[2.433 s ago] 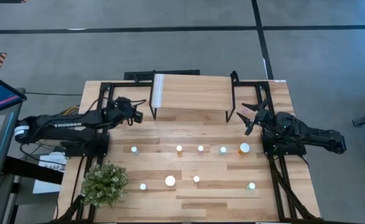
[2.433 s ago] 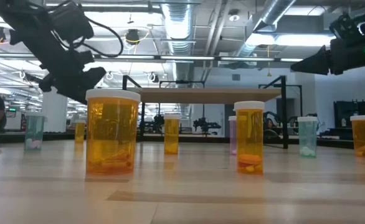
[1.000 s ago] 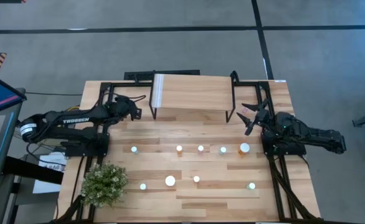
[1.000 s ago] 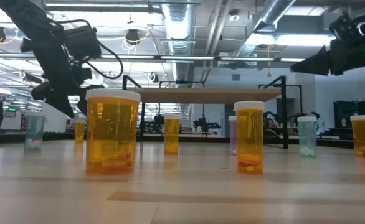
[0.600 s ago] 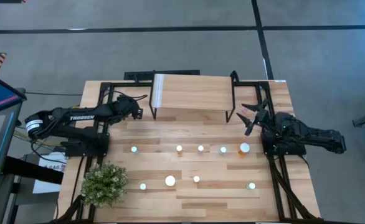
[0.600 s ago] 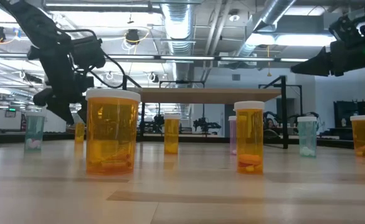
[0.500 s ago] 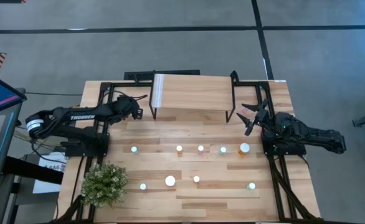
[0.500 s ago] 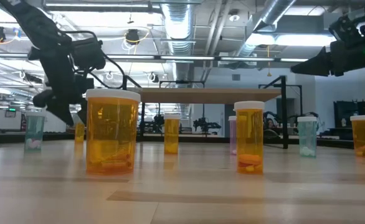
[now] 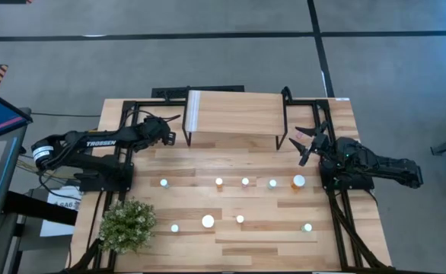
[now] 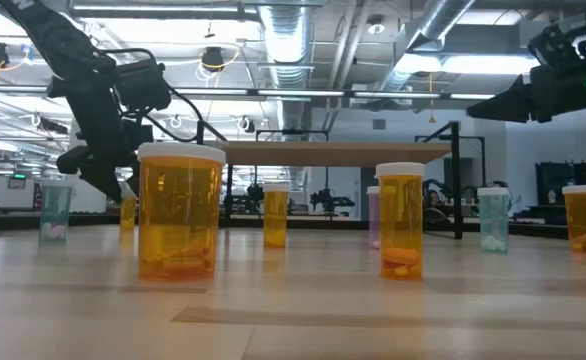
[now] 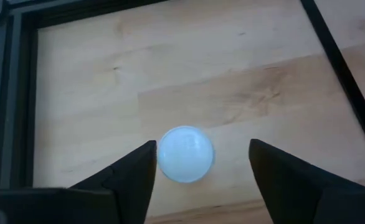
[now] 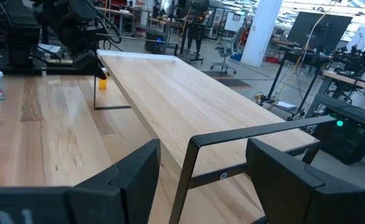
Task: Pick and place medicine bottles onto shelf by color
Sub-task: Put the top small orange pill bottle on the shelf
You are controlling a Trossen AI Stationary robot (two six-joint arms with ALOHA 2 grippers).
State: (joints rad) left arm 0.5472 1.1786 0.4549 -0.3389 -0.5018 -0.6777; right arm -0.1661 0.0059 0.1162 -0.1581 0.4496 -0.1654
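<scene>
Medicine bottles with white caps stand in two rows on the table, among them a large orange one (image 10: 180,212) and a pale green one (image 10: 493,218). The shelf (image 9: 234,113) stands at the far middle on black legs. My left gripper (image 11: 201,144) is open and slants down beside the shelf's left legs. Its fingers stand on either side of a small orange bottle (image 12: 101,82), whose white cap (image 11: 185,154) shows between them, nearer one finger. The bottle stands on the table. My right gripper (image 9: 305,144) waits open and level off the shelf's right end.
A green potted plant (image 9: 128,224) sits at the near left corner. A black frame rail (image 11: 20,93) runs along the table's left edge close to my left gripper. The shelf's left legs (image 9: 186,137) stand right beside the small bottle. Bare wood lies between shelf and bottle rows.
My left gripper has sunk a little over the small orange bottle by the shelf's left legs, then kept still. The bottle has not moved.
</scene>
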